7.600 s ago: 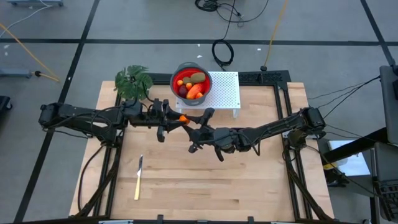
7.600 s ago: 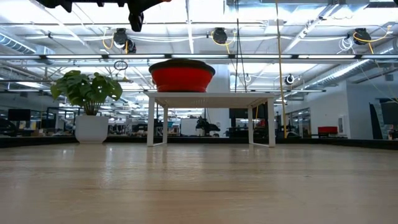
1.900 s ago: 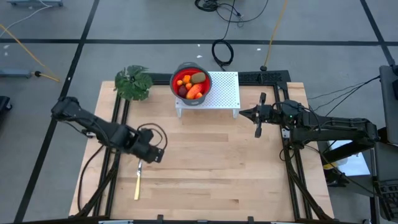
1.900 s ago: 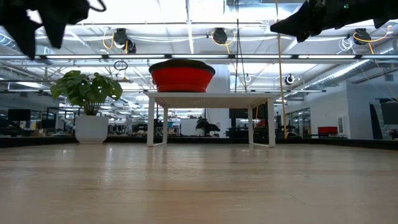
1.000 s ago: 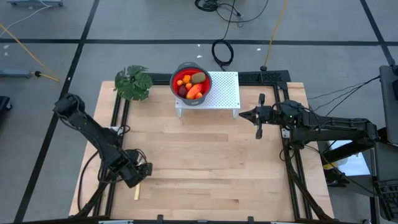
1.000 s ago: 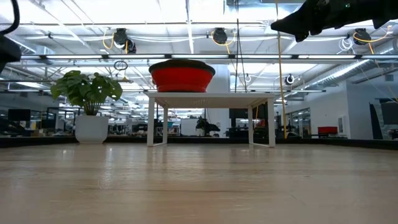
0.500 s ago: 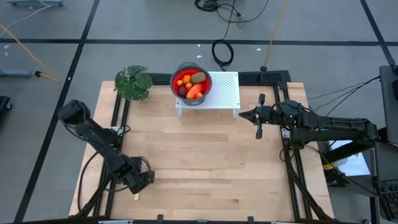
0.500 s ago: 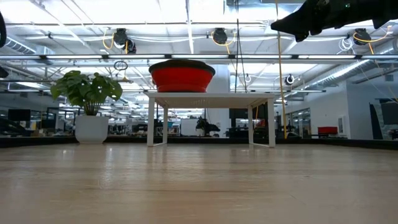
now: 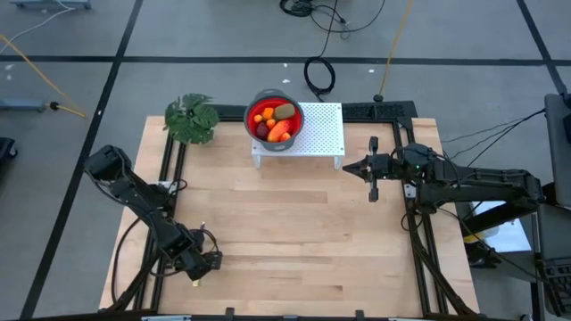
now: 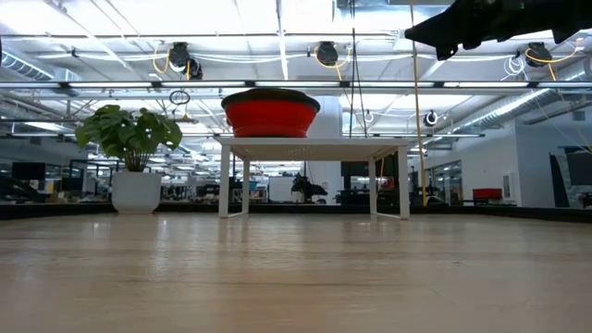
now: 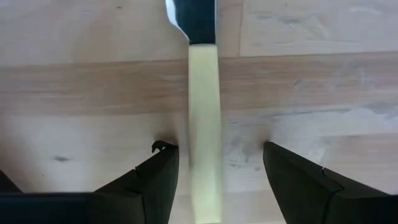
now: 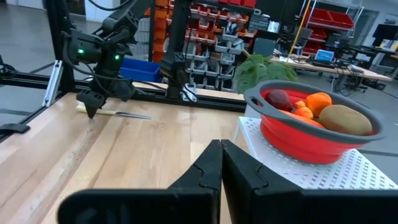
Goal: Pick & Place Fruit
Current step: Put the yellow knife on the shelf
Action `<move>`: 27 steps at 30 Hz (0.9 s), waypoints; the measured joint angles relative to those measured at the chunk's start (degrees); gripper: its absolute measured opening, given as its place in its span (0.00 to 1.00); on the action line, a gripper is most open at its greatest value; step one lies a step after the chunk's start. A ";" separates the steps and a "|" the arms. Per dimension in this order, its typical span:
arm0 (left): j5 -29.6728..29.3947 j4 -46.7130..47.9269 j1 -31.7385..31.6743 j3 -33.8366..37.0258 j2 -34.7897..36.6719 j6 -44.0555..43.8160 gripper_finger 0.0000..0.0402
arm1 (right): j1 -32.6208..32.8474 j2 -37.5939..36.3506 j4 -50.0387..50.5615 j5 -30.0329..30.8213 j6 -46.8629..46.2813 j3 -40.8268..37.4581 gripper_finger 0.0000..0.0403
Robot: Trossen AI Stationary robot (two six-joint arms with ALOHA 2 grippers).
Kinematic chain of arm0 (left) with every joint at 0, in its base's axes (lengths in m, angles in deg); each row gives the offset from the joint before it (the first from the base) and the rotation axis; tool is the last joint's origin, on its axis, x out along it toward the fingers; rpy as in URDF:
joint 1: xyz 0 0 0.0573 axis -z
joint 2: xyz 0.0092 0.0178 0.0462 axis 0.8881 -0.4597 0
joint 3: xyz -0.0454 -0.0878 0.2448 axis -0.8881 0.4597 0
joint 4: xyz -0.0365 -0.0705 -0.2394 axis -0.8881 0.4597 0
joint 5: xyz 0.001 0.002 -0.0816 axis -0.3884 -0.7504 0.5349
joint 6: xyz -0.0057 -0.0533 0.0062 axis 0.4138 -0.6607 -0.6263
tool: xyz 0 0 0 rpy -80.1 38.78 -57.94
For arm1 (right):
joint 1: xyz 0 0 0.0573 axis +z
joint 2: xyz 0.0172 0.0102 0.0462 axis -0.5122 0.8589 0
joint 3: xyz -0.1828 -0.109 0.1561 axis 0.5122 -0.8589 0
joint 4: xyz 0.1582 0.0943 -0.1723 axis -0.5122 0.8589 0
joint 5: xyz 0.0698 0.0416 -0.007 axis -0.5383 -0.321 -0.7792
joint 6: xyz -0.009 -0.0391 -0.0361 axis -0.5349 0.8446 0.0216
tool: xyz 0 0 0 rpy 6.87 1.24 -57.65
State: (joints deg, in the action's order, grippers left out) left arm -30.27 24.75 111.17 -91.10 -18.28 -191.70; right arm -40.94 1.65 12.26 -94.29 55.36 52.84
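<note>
Fruit point(image 9: 272, 122) heaped in red bowl point(image 9: 251, 103): small, light, rounded, likely slippery; pinch across middles.
Left tool point(image 11: 214, 168) spread astride knife handle point(image 11: 204, 130); right tool point(image 12: 221, 165) pressed together.

Between the matt black plastic fingers point(image 11: 153, 180) of the left gripper point(image 11: 214, 180) lies a smooth pale-yellow knife handle point(image 11: 205, 124), its blade point(image 11: 194, 18) dark and glossy. Beneath the jaws, the table point(image 11: 323, 93) is light, grained wood, satin finish. Beyond the right gripper's shut fingers, the red bowl point(image 12: 311, 140) looks rubbery and matt on a perforated white stand point(image 12: 348, 177).
</note>
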 joint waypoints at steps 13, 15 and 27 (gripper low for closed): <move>-1.93 0.31 0.26 0.03 -0.02 0.16 0.26 | 0.00 -0.02 0.00 0.10 0.02 0.00 0.00; -2.42 0.31 0.26 0.03 -0.02 0.15 0.20 | 0.00 -0.01 0.01 0.11 0.02 0.00 0.00; -9.06 0.06 0.31 -0.05 0.04 1.86 0.11 | 0.00 -0.01 0.00 0.03 0.04 0.00 0.00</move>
State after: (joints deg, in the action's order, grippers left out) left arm -39.33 24.81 111.47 -91.15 -18.24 -189.84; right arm -40.94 1.64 12.26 -94.26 55.40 52.84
